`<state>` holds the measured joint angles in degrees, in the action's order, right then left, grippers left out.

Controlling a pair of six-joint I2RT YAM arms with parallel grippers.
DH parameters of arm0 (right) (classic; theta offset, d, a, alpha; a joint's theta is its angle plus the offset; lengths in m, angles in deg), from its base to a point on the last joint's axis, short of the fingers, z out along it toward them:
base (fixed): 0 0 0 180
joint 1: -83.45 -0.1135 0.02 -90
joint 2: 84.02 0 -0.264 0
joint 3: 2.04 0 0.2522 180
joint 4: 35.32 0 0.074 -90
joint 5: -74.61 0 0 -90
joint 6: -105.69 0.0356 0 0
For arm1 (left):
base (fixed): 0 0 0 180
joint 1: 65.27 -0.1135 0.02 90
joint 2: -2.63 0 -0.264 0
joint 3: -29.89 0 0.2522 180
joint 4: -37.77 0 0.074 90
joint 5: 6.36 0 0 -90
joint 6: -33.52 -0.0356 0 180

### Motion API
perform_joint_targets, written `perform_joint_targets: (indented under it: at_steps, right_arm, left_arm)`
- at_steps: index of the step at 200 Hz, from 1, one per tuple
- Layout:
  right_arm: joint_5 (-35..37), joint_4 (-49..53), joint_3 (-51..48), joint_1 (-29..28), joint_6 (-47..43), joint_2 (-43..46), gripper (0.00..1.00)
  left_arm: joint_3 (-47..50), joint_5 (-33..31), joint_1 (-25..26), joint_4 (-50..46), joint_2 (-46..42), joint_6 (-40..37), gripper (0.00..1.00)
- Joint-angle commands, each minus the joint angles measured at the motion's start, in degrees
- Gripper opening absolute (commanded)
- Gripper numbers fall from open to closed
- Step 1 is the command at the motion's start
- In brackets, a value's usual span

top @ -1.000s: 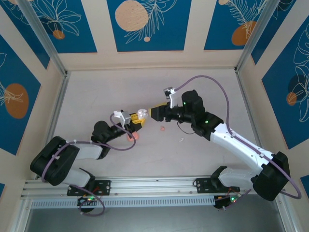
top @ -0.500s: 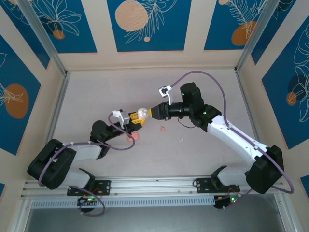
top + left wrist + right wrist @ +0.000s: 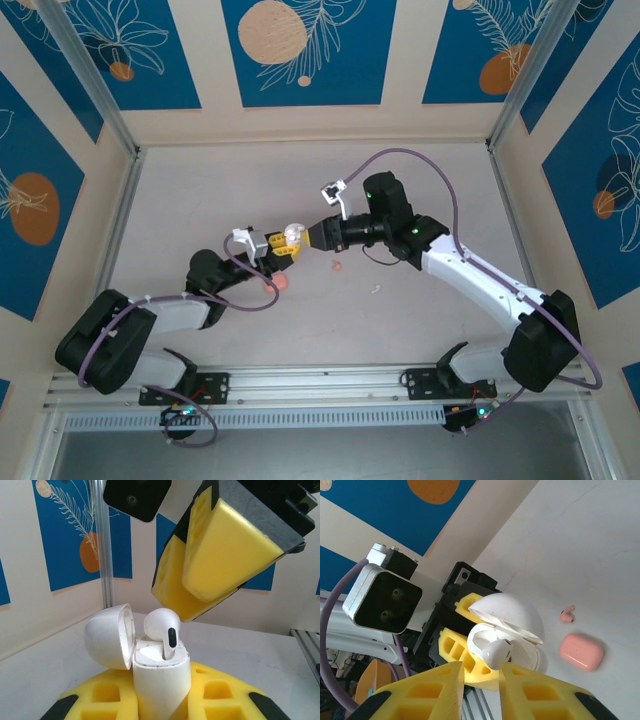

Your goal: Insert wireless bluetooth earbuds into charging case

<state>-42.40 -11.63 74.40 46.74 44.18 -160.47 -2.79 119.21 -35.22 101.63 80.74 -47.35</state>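
Observation:
My left gripper (image 3: 283,250) is shut on a white charging case (image 3: 161,677), held upright with its lid (image 3: 106,636) swung open. A white earbud (image 3: 161,624) stands with its stem in one slot of the case, its head above the rim. My right gripper (image 3: 481,667) hangs right over it, jaws a narrow gap apart with nothing between them; one fingertip (image 3: 512,672) is at the earbud (image 3: 497,652). A shut salmon-pink case (image 3: 581,651) and a tiny pink earbud (image 3: 566,614) lie on the table, apart from both grippers.
From above, the pink case (image 3: 281,282) lies just in front of the left gripper and the pink earbud (image 3: 337,266) to its right. A tiny white piece (image 3: 375,289) lies farther right. Aluminium rails (image 3: 118,215) border the table.
My right gripper has moved left, up to the white case, and its jaws have narrowed. The left gripper has kept the case still.

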Motion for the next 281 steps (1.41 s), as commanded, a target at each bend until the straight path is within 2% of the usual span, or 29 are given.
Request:
perform_joint_targets:
  at_steps: [1, 125, 180, 281]
  right_arm:
    - [-0.02, 0.37, 1.97, -0.47, -0.08, -0.72, 0.24]
    - [-1.72, -0.13, 2.89, -0.73, -1.05, -3.15, 0.16]
    - [-3.12, -0.88, 2.89, -0.90, -1.68, -3.63, 0.16]
    - [-0.54, 2.59, 5.00, -1.68, -2.78, -5.01, 0.16]
  left_arm:
    - [-0.42, 0.90, 0.41, 2.97, -1.20, 0.62, 0.08]
    - [-0.16, 0.86, 0.49, 2.98, -1.55, 0.89, 0.08]
    - [-0.02, 0.95, 0.45, 2.97, -1.38, 1.00, 0.08]
    - [0.02, 0.92, 0.43, 3.01, -1.39, 1.06, 0.08]
